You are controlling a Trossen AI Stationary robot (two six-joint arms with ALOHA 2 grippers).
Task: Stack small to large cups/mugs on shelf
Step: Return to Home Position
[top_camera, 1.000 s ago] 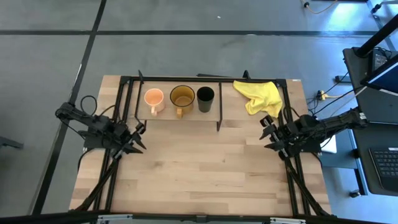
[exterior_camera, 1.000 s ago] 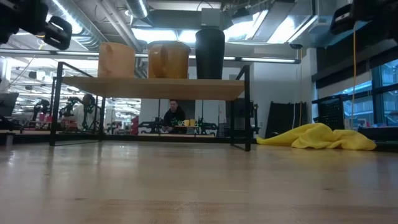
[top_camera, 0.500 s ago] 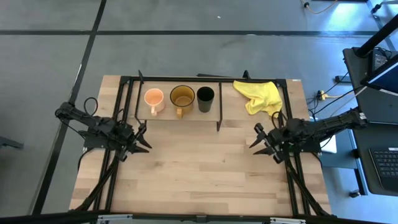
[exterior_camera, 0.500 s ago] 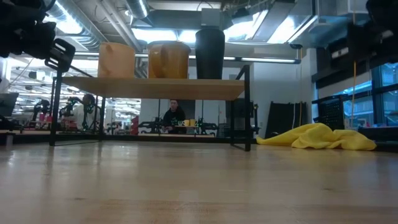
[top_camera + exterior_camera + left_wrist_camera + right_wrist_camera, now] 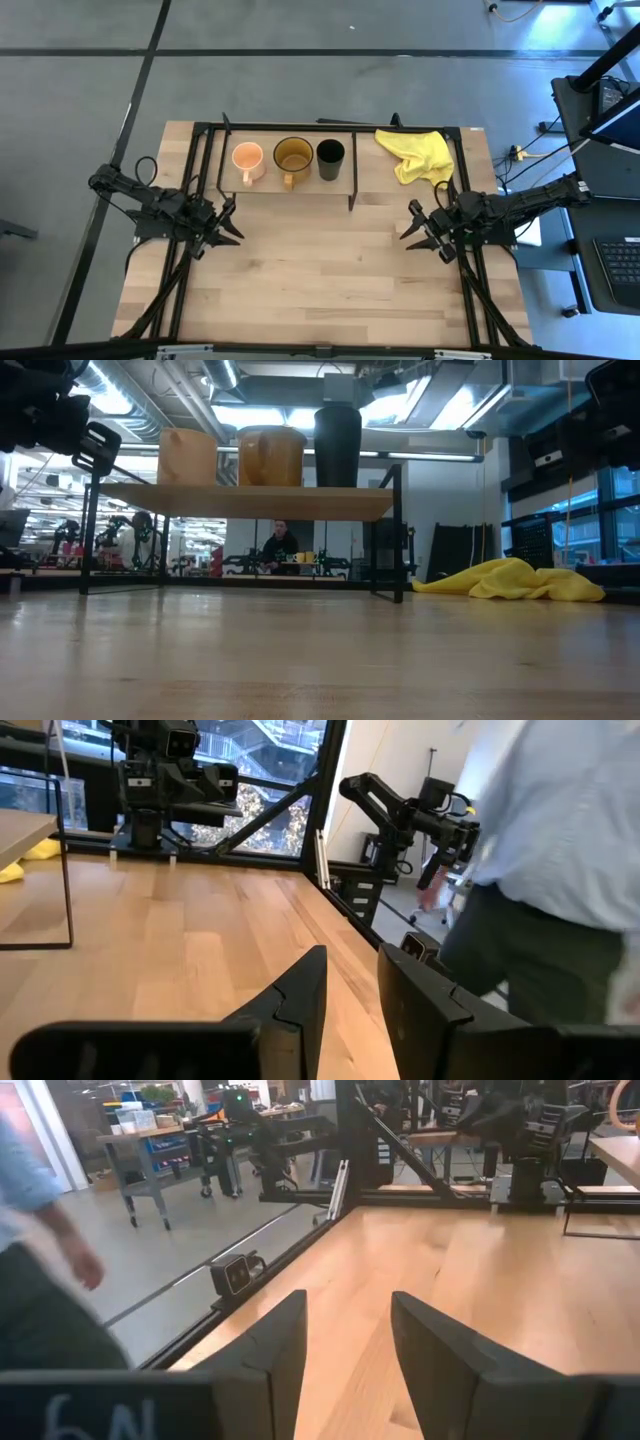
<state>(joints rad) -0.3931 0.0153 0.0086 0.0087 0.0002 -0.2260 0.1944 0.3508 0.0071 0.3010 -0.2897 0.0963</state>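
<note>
Three cups stand on their bases in a row on the shelf's wooden board [image 5: 300, 182] at the table's far side: the peach-orange mug [image 5: 247, 158] on the left, the amber-yellow mug [image 5: 293, 157] in the middle, the black cup [image 5: 330, 153] on the right. The low view shows the same row on the board [image 5: 250, 500]. My left gripper [image 5: 232, 222] is open above the table, near and to the left of the shelf. My right gripper [image 5: 408, 222] is open too, near and to the right of it. Neither touches anything.
A crumpled yellow cloth [image 5: 415, 155] lies on the table right of the shelf. Bare wooden table [image 5: 320, 270] stretches between the two grippers and toward the near edge. A person [image 5: 560, 870] stands beyond the table's edge, also visible in the right wrist view [image 5: 40, 1270].
My right gripper has moved toward the table's left, away from the right edge and in over the wood, and now shows at the right of the low view. My left gripper has shifted slightly toward the table's middle and come down. The cups have stayed put.
</note>
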